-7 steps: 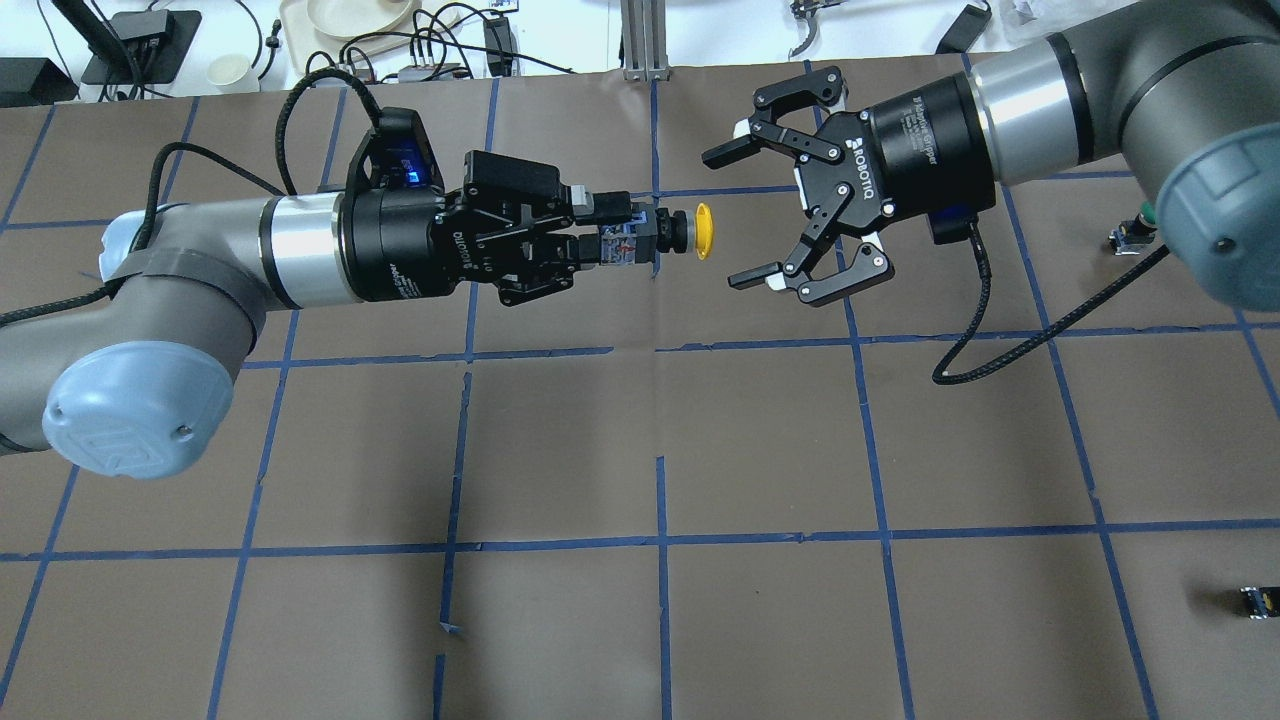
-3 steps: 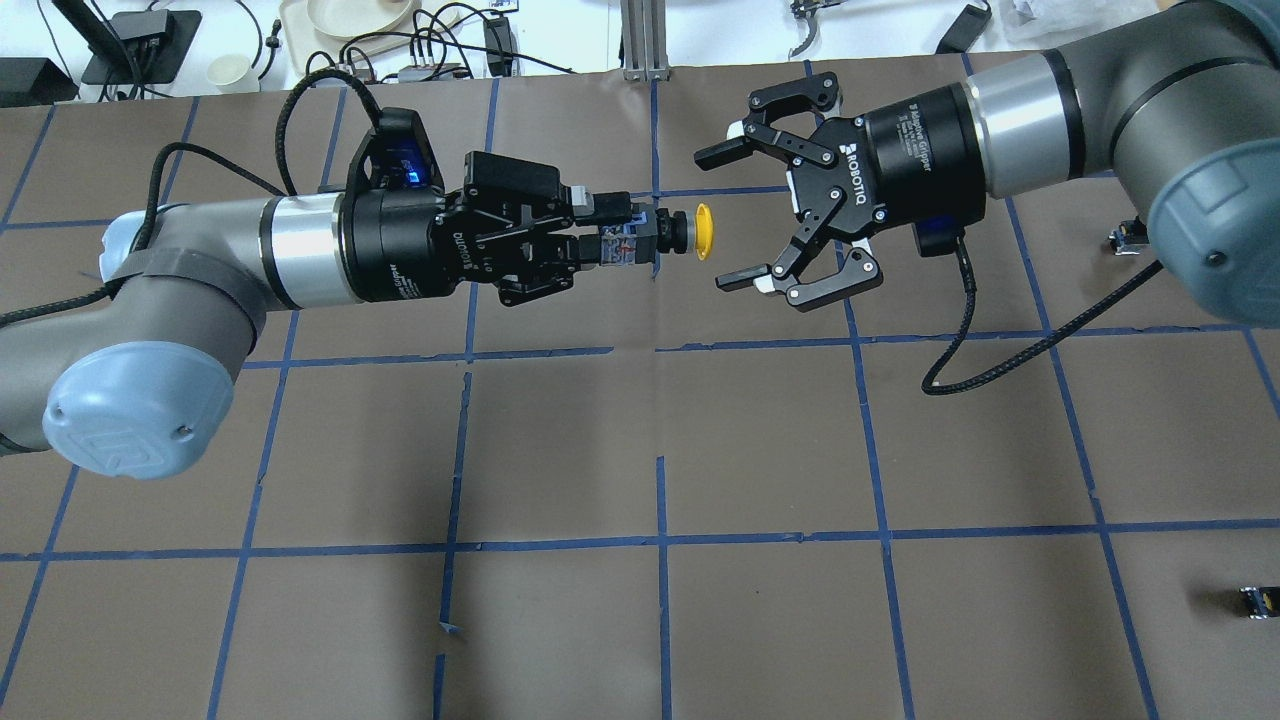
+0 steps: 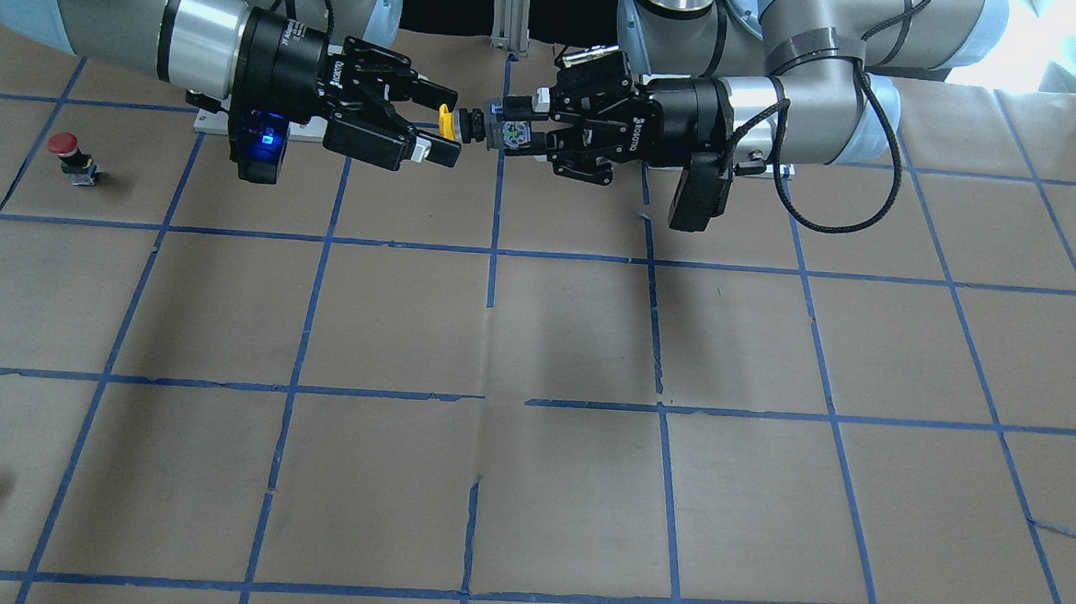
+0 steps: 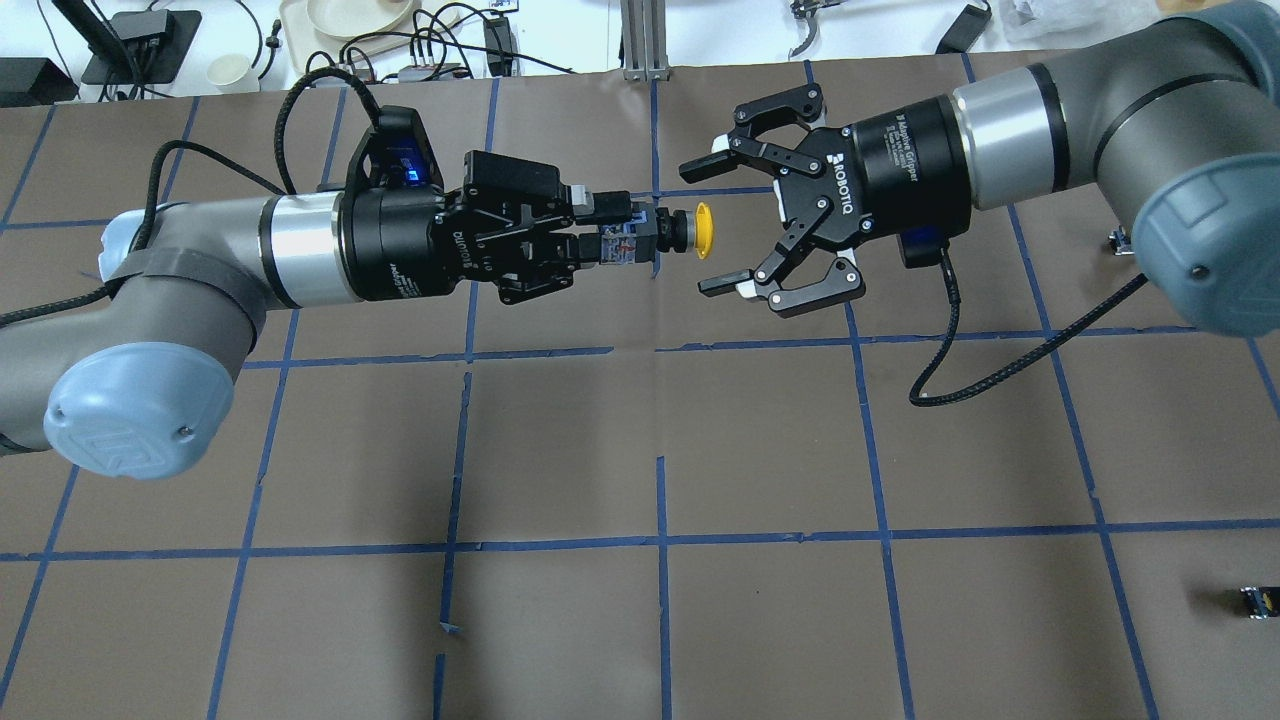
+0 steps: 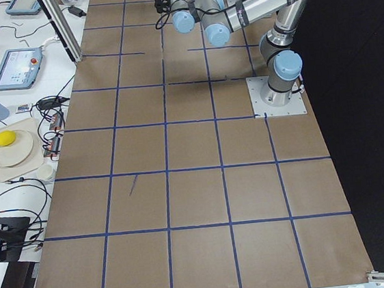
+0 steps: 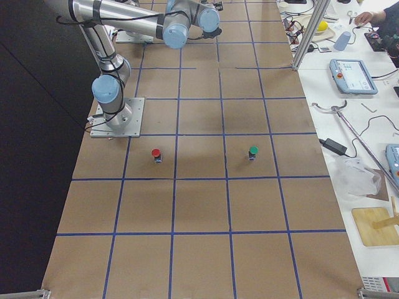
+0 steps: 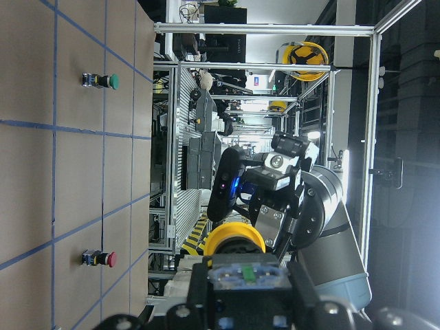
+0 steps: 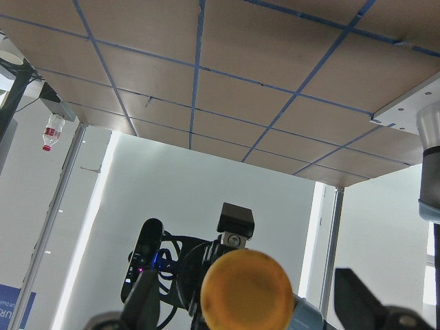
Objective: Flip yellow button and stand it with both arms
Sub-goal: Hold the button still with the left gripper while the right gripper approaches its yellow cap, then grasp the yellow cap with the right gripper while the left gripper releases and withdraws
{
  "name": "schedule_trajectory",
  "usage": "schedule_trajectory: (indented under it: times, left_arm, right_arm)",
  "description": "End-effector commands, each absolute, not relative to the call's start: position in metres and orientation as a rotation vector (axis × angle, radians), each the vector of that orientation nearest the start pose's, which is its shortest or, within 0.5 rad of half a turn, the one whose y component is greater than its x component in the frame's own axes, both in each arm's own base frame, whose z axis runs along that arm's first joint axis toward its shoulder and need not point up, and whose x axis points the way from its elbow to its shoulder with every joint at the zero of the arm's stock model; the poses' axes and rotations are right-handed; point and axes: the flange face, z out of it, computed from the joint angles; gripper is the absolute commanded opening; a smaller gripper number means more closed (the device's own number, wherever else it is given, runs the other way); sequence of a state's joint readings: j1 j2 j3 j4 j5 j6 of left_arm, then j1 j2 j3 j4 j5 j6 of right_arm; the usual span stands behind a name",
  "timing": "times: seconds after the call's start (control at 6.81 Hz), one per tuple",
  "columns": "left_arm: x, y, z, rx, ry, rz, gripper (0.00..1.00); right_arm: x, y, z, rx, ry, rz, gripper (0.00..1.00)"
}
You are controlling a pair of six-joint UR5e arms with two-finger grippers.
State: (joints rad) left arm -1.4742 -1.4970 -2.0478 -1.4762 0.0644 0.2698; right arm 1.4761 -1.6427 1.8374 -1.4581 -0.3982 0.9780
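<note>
The yellow button point(image 4: 690, 230) lay sideways in the air above the brown table point(image 4: 760, 440). Its grey-and-black block was pinched in my left gripper point(image 4: 625, 226), and its yellow cap pointed at my right gripper point(image 4: 702, 226). The cap sat just inside the tips of the right gripper's fingers point(image 4: 725, 280) — one on each side, neither touching it. ROBOTIQ stood in white on both gripper bodies; the smaller lettering on the right wrist collar was too fine for me to read. My left gripper was closed tight on the block and gripped nothing else. My right gripper was spread wide and held nothing — in its wrist camera the cap showed round and close at the bottom.
</note>
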Motion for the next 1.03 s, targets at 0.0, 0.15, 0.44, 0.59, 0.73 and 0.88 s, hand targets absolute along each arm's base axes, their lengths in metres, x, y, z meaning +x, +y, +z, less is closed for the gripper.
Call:
schedule_trajectory:
  times: [0.0,0.15,0.44,0.59,0.73,0.88]
  left_arm:
    - [-0.191,-0.443,0.396,0.095,-1.63,0.029,0.16]
    - [-0.191,-0.443,0.396,0.095,-1.63,0.029,0.16]
    - [-0.191,-0.443,0.397,0.091,-1.631,0.032,0.16]
    - [-0.191,-0.443,0.397,0.091,-1.63,0.033,0.18]
    - [-0.191,-0.443,0.397,0.097,-1.638,0.024,0.71]
    - [-0.191,-0.443,0.395,0.113,-1.637,0.008,0.95]
  right_arm:
    - [0.184,-0.456,0.444,1.226,1.66,0.868,0.64]
    - [0.183,-0.456,0.444,1.228,1.656,0.866,0.44]
    - [0.182,-0.457,0.444,1.231,1.649,0.867,0.23]
    - [0.182,-0.457,0.445,1.23,1.646,0.868,0.21]
    - [0.178,-0.46,0.445,1.241,1.643,0.863,0.2]
    - [0.172,-0.461,0.447,1.27,1.626,0.866,0.2]
